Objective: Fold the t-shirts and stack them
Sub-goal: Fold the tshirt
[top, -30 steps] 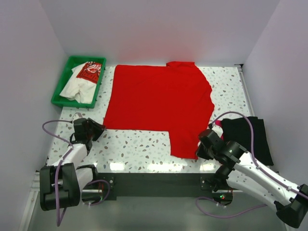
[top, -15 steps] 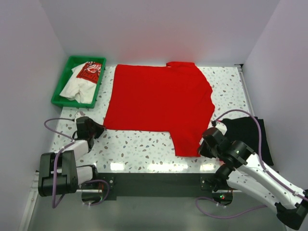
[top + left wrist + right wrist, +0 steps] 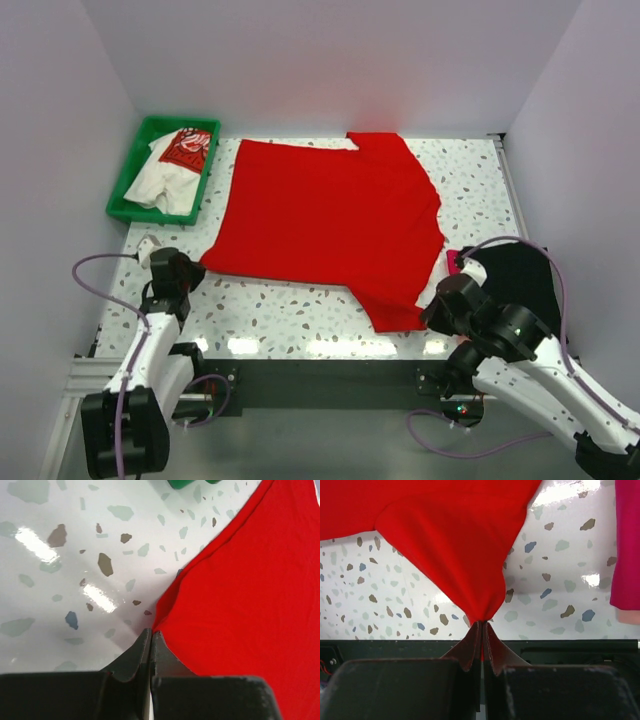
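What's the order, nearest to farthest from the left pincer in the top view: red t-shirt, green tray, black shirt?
1. Red t-shirt, corner pinched in the left pincer.
2. Green tray, back left.
3. Black shirt, far right.

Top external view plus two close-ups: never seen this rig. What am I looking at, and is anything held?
Two robot arms are bolted at the near edge of a speckled table. The wide picture looks down from above and behind them. The two close-ups come from a camera on each wrist, looking along its own fingers. A red t-shirt lies spread out in the middle. The left tool is shut on its near left corner. The right tool is shut on its near right corner, with the cloth drawn to a point there. A green tray at the far left holds a white t-shirt with a red print. Beside the right arm lie a black t-shirt and a magenta one.
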Tool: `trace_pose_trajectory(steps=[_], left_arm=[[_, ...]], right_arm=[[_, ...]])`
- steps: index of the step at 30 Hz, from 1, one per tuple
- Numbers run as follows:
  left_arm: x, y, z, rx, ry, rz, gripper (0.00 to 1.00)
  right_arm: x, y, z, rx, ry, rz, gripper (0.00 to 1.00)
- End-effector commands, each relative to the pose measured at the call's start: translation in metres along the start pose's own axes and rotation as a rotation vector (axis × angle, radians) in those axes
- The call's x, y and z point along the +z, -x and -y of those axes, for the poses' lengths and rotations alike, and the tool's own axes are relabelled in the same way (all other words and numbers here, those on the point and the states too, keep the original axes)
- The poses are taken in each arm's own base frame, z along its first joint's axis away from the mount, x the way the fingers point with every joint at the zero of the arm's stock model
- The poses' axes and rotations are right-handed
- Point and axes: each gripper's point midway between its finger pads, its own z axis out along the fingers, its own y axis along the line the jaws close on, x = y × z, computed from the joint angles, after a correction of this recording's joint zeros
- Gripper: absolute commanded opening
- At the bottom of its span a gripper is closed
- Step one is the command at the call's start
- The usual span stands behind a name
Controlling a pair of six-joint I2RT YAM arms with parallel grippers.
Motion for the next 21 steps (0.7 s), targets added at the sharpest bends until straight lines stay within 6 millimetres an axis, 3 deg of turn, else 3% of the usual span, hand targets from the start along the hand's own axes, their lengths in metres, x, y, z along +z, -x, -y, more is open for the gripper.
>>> trace_pose_trajectory(steps=[1, 4, 8, 12, 18, 19, 21], left_arm=[[-0.013, 0.011, -0.015, 0.002, 0.098, 0.044, 0.00], [-0.023, 0.013, -0.019, -0.006, 0.112, 0.058, 0.00], [-0.030, 0.018, -0.010, -0.037, 0.069, 0.080, 0.00], [-0.027, 0.030, 0.021, -0.016, -0.034, 0.080, 0.00], [0.000, 0.039, 0.052, 0.027, -0.061, 0.009, 0.00], [0.003, 0.040, 0.055, 0.032, -0.063, 0.003, 0.00], [0.015, 0.043, 0.061, 0.044, -0.052, -0.007, 0.00]], right_arm=[[-0.015, -0.003, 0.007, -0.001, 0.004, -0.020, 0.00], [-0.020, -0.009, 0.006, 0.002, 0.045, -0.035, 0.00], [-0.025, -0.009, 0.005, -0.006, 0.060, -0.041, 0.00], [-0.025, 0.008, -0.014, -0.025, 0.079, -0.004, 0.00], [-0.011, 0.074, -0.058, -0.169, -0.024, 0.145, 0.00], [0.003, 0.078, -0.063, -0.221, -0.077, 0.130, 0.00], [0.007, 0.102, -0.083, -0.222, -0.079, 0.181, 0.00]])
